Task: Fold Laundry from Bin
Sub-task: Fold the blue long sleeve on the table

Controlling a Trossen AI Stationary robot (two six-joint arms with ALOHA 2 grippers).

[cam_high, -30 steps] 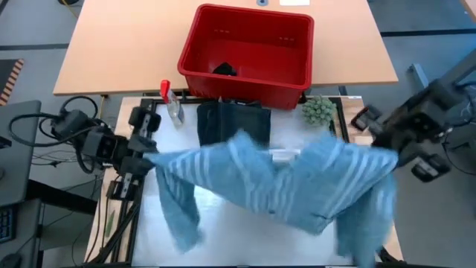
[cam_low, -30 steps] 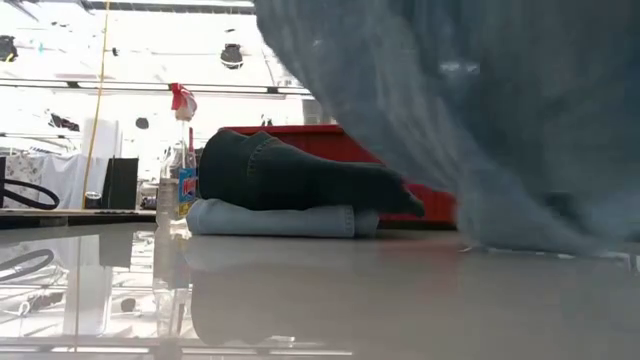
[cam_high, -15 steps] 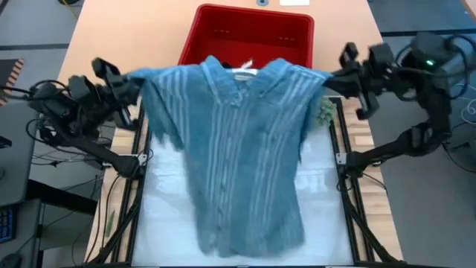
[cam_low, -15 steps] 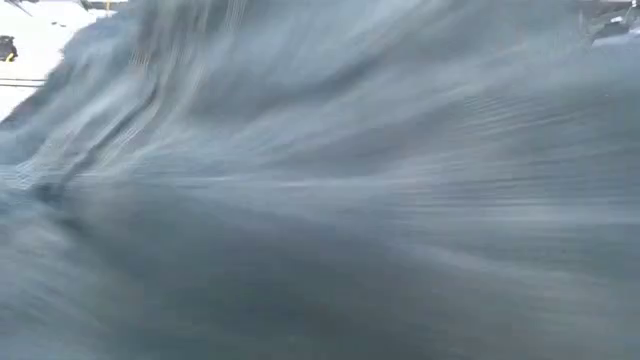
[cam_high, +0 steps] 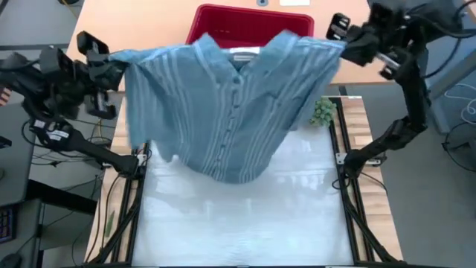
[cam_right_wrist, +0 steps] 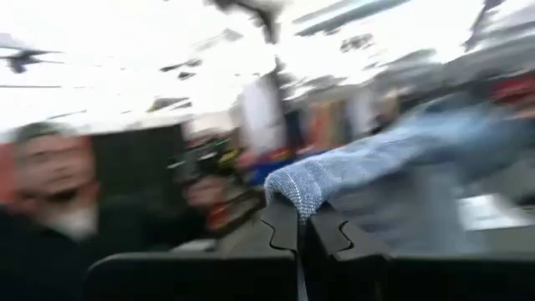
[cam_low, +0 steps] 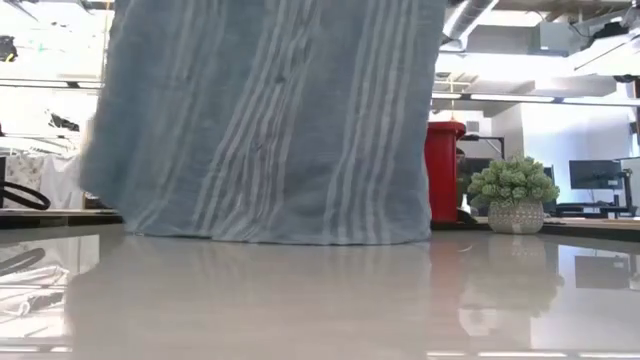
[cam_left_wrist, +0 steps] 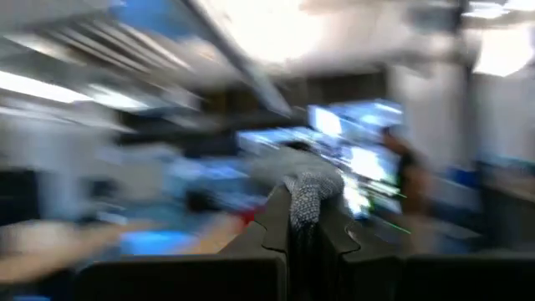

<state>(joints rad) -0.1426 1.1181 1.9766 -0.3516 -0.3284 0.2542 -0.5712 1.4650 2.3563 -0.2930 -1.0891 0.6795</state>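
Note:
A light blue striped shirt, one piece of the laundry, hangs spread out between my two raised grippers, button front and collar toward the high camera. My left gripper is shut on its left shoulder and my right gripper on its right shoulder. In the low view the shirt reaches down to about table height; whether the hem touches the table, I cannot tell. The red bin stands behind the shirt, mostly hidden. My left gripper pinches the shirt's left shoulder corner between its two fingers; a small tuft of cloth pokes out past the fingertips. The fingers come from the table's left, about level. The shirt hangs below. My right gripper pinches the right shoulder corner between its two fingers, a fold of cloth lying over the fingertips. It comes from the table's right, about level. The top edge runs fairly taut across to the other gripper.
A small green potted plant stands at the white mat's far right corner, also in the low view. The white mat lies bare nearer the front. A person shows in the room beyond the table.
Both grippers have risen and gone toward the table's far edge, staying shut. The shirt, bunched and draped low between them a second ago, has swung open and now hangs flat by its shoulders, its hem drawn from the near part of the mat toward the middle.

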